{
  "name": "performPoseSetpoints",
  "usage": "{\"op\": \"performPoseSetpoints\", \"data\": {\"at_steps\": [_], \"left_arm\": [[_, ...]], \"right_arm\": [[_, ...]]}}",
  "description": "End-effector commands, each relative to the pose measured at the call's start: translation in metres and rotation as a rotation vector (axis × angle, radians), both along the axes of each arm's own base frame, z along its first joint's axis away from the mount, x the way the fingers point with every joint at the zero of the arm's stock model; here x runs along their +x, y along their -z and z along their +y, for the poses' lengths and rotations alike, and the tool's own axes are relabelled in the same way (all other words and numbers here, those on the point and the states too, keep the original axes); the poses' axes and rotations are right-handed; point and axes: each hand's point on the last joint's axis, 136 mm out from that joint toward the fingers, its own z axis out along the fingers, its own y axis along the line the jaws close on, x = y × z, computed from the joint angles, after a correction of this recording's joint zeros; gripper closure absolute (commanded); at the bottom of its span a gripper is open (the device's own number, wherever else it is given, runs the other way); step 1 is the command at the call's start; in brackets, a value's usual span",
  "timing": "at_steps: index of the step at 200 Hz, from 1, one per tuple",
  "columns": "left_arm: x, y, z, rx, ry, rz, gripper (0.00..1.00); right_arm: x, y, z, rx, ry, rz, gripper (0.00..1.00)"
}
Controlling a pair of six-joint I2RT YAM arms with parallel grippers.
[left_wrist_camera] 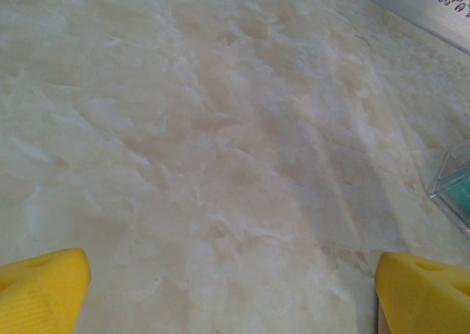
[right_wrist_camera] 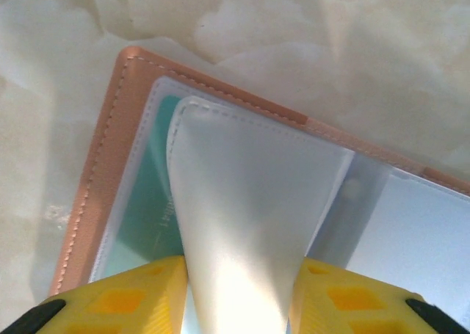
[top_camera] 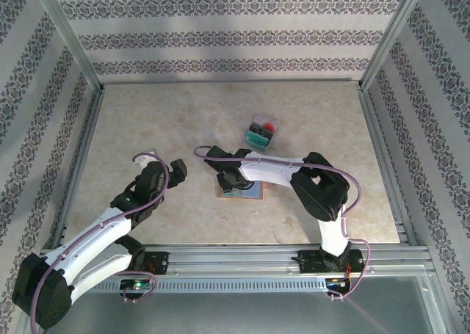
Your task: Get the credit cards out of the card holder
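Note:
The card holder (top_camera: 250, 194) lies open on the table in front of the right arm, brown leather (right_wrist_camera: 99, 172) edged with stitching. One clear inner sleeve (right_wrist_camera: 250, 202) is pulled up into a cone between the yellow fingers (right_wrist_camera: 132, 297) of my right gripper (right_wrist_camera: 239, 305), which is part open around it. A teal credit card (right_wrist_camera: 150, 216) shows inside the pocket beneath, on the left. In the top view the right gripper (top_camera: 229, 178) sits over the holder's left half. My left gripper (top_camera: 174, 167) hovers to the left of the holder, open, with bare table between its fingertips (left_wrist_camera: 44, 290).
A small clear box (top_camera: 261, 132) holding teal and red items stands behind the card holder; its corner (left_wrist_camera: 454, 187) is at the right edge of the left wrist view. Patterned walls and metal rails enclose the table.

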Motion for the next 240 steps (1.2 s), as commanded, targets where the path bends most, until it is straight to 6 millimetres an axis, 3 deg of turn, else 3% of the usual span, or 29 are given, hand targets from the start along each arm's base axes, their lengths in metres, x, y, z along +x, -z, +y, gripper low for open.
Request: {"op": "performPoseSetpoints", "data": {"at_steps": [1,59,139,240], "left_arm": [[0.0,-0.003,0.004,0.01,0.002,0.001,0.01],[0.004,-0.01,-0.003,0.005,0.033,-0.002,0.01],[0.014,-0.013,-0.021,-0.004,0.112,0.018,0.01],[0.035,0.0,-0.07,-0.039,0.274,0.087,0.01]], "right_arm": [[0.0,-0.012,-0.022,-0.104,-0.002,-0.046,0.58],[-0.003,-0.024,-0.047,-0.139,0.04,-0.092,0.54],[-0.01,-0.031,-0.075,-0.115,0.107,-0.107,0.59],[-0.02,-0.026,-0.115,-0.091,0.205,-0.095,0.6]]}}
